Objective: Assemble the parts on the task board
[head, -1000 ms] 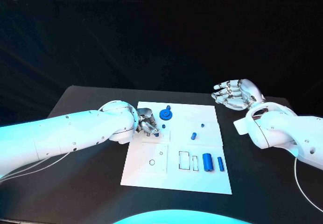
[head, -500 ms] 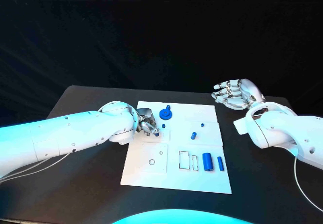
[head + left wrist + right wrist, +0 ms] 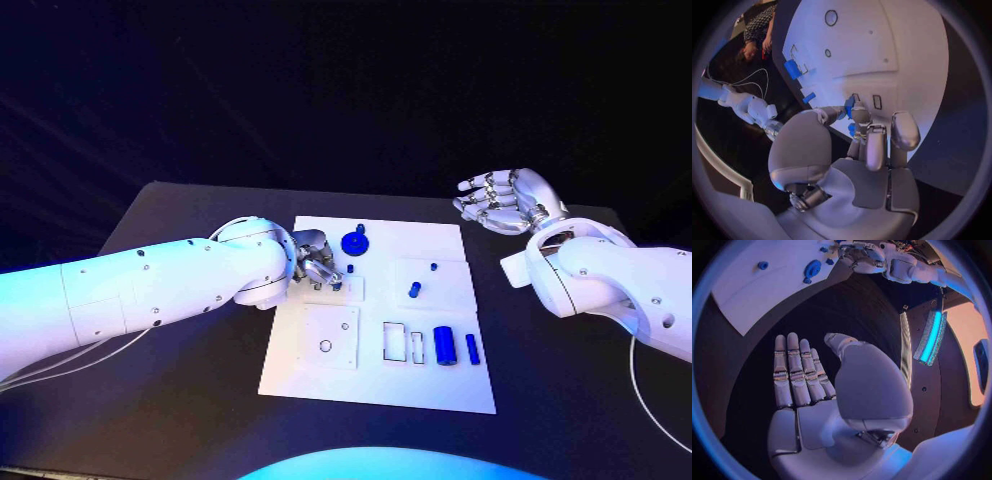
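Note:
The white task board (image 3: 378, 375) lies in the middle of the black table. My left hand (image 3: 320, 266) hovers over its left side, thumb and a finger pinching a small blue part (image 3: 849, 106) above the board (image 3: 879, 55). A round blue gear-like part (image 3: 356, 245) stands just beyond that hand. A small blue peg (image 3: 433, 267) and a short blue part (image 3: 414, 291) sit mid-board. A blue cylinder (image 3: 446, 346) and a thin blue bar (image 3: 472, 348) lie at the near right. My right hand (image 3: 505, 203) hovers past the board's far right corner, fingers straight and empty (image 3: 801, 380).
Outlined empty recesses (image 3: 394, 342) lie left of the blue cylinder, and a small ring mark (image 3: 326, 346) sits on a raised square plate. Bare black table (image 3: 188, 400) surrounds the board. My left forearm (image 3: 144, 295) crosses the table's left side.
The fingers of my left hand have stayed still above the board. The right hand and the loose parts have stayed where they were.

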Robot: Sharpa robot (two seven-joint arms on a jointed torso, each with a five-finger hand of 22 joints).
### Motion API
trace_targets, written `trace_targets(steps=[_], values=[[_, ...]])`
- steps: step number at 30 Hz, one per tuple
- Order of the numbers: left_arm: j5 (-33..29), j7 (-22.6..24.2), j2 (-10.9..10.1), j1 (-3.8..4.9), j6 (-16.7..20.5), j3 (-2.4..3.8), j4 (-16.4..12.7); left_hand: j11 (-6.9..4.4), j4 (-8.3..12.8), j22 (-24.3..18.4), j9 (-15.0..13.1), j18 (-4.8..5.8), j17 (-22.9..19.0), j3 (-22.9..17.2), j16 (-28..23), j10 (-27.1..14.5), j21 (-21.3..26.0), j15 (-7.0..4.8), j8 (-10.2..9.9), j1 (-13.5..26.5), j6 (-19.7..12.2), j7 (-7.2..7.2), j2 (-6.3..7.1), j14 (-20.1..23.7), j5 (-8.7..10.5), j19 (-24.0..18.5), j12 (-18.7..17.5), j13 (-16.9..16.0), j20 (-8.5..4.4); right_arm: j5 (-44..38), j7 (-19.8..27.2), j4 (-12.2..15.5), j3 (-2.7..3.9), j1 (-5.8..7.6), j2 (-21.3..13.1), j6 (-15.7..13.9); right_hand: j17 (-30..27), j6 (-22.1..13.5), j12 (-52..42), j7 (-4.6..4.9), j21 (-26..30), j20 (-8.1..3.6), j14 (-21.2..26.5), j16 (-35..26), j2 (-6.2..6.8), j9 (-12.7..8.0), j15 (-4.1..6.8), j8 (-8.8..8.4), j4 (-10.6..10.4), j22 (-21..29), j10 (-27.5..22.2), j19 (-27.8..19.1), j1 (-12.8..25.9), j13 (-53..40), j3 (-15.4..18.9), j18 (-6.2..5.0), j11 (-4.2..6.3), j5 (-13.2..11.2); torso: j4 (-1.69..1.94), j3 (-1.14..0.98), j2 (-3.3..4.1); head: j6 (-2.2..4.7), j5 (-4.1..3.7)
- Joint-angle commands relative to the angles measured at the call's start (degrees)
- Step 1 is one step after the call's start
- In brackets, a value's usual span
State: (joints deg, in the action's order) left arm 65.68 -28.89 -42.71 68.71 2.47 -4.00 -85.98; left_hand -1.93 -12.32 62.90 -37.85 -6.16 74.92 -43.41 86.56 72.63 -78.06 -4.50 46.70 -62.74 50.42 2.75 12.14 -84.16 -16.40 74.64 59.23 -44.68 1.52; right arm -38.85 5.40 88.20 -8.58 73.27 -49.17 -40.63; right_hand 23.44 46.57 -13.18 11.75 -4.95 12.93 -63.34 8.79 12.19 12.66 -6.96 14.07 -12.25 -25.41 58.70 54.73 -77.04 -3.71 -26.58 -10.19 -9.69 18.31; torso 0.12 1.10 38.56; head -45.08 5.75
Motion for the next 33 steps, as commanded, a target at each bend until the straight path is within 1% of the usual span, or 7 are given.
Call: trace_targets(steps=[1, 5, 10, 15, 24, 33], values=[[1.59, 0.37, 0.02, -0.05, 0.31, 0.04, -0.34, 0.15, 12.93, 0.11, -0.05, 0.68, 8.76, -12.82, 0.23, 0.33, -0.36, -0.41, 0.2, -0.18, 0.71, -0.29, -0.13, -4.17, -0.17, 0.51, 0.18, 0.03, 0.08, -0.49, 0.55, -0.02, 0.01, -0.09, 0.06, 0.84, -0.05, -0.38, 0.27, 2.28, 0.21, 0.31, 0.26, -0.33, 0.11, -0.09, -0.02, -0.36, -0.05, 0.05, -0.03, -0.08, 0.51, 0.05, 0.18, -0.18, -0.35, 0.38, -0.01, 0.0, 0.02, -0.06, 0.07], [3.15, 0.36, 0.08, -0.19, -0.02, 0.01, -0.39, 0.14, 12.96, 0.09, -0.05, 0.67, 8.79, -12.83, 0.25, 0.31, -0.36, -0.42, 0.2, -0.18, 0.72, -0.29, -0.1, -4.18, -0.2, 0.5, 0.14, 0.09, 0.08, -0.46, 0.51, -0.08, 0.01, -0.18, 0.08, 0.92, -0.05, -0.38, 0.27, 2.28, 0.21, 0.31, 0.26, -0.33, 0.11, -0.09, -0.02, -0.36, -0.05, 0.05, -0.03, -0.08, 0.51, 0.05, 0.18, -0.18, -0.35, 0.38, -0.01, -0.01, 0.02, -0.13, 0.09], [4.45, 0.32, 0.17, -0.53, -0.49, -0.01, -0.29, 0.14, 12.97, 0.13, -0.05, 0.68, 8.79, -12.83, 0.25, 0.3, -0.38, -0.42, 0.19, -0.18, 0.72, -0.3, -0.08, -4.18, -0.21, 0.52, 0.09, 0.15, 0.07, -0.45, 0.48, -0.11, 0.01, -0.25, 0.08, 1.0, -0.05, -0.38, 0.27, 2.28, 0.21, 0.31, 0.26, -0.33, 0.11, -0.09, -0.02, -0.36, -0.05, 0.05, -0.03, -0.08, 0.51, 0.05, 0.18, -0.18, -0.35, 0.38, -0.07, 0.04, -0.01, -0.27, 0.09], [5.09, 0.26, 0.17, -0.74, -1.14, -0.02, -0.24, 0.13, 12.98, 0.18, -0.04, 0.69, 8.8, -12.85, 0.25, 0.28, -0.4, -0.42, 0.19, -0.18, 0.73, -0.3, -0.06, -4.18, -0.23, 0.55, 0.05, 0.21, 0.07, -0.45, 0.43, -0.15, 0.0, -0.29, 0.06, 1.08, -0.08, -0.38, 0.27, 2.29, 0.27, 0.33, 0.25, -0.38, 0.06, -0.1, -0.03, -0.37, -0.1, 0.16, -0.05, -0.08, 0.62, 0.05, 0.19, -0.19, -0.35, 0.49, -0.04, 0.02, -0.04, -0.34, 0.1], [5.31, 0.19, 0.17, -0.84, -2.31, -0.03, -0.24, 0.12, 13.03, 0.2, -0.03, 0.69, 8.79, -12.88, 0.25, 0.3, -0.42, -0.44, 0.18, -0.18, 0.76, -0.31, -0.01, -4.18, -0.28, 0.55, 0.03, 0.21, 0.06, -0.44, 0.4, -0.18, 0.0, -0.33, 0.1, 1.21, -0.08, -0.38, 0.27, 2.29, 0.27, 0.33, 0.25, -0.38, 0.06, -0.1, -0.03, -0.37, -0.1, 0.16, -0.05, -0.08, 0.62, 0.05, 0.19, -0.19, -0.35, 0.49, -0.01, 0.01, -0.03, -0.41, 0.1], [5.12, 0.12, -0.02, -0.87, -3.72, -0.02, -0.45, 0.1, 13.12, 0.37, -0.01, 0.73, 8.93, -12.9, 0.32, 0.38, -0.51, -0.45, 0.17, -0.17, 0.81, -0.33, 0.13, -4.22, -0.35, 0.64, 0.09, 0.13, 0.04, -0.44, 0.36, -0.17, 0.0, -0.35, 0.04, 1.28, -0.11, -0.38, 0.26, 2.29, 0.32, 0.35, 0.24, -0.42, 0.01, -0.11, -0.04, -0.37, -0.15, 0.27, -0.05, -0.08, 0.74, 0.04, 0.21, -0.2, -0.36, 0.56, -0.07, -0.01, 0.02, -0.49, 0.06]])
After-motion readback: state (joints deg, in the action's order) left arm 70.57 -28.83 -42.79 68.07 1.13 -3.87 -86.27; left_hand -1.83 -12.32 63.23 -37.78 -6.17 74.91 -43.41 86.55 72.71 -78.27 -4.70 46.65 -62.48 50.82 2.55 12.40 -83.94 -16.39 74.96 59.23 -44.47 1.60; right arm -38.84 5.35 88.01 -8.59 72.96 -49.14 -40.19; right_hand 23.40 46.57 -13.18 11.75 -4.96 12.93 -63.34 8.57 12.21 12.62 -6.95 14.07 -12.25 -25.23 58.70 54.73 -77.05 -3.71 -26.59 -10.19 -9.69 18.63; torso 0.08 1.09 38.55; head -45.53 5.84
